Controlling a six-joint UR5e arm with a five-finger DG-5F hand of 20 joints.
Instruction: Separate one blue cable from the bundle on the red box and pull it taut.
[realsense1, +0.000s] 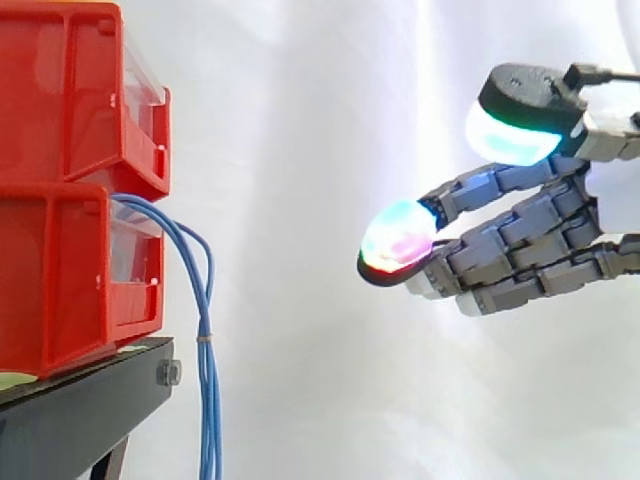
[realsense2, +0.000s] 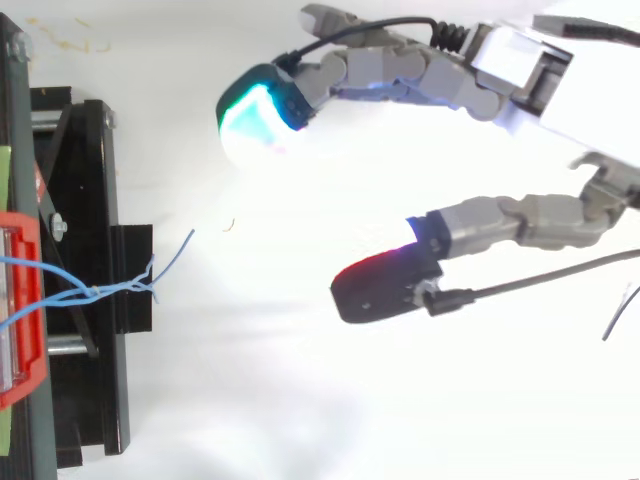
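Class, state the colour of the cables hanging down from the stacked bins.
The cables are blue, clearest in the side view.

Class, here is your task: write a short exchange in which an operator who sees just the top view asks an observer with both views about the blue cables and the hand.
Operator: From above, the blue cables cross the black stand. Where do they start and end up?
Observer: They come out at the top of the lower of two stacked red bins, arc forward, then hang slack past the stand's edge.
Operator: How high is the hand?
Observer: Its fingertips point toward the bins, about level with the upper half of the lower bin.
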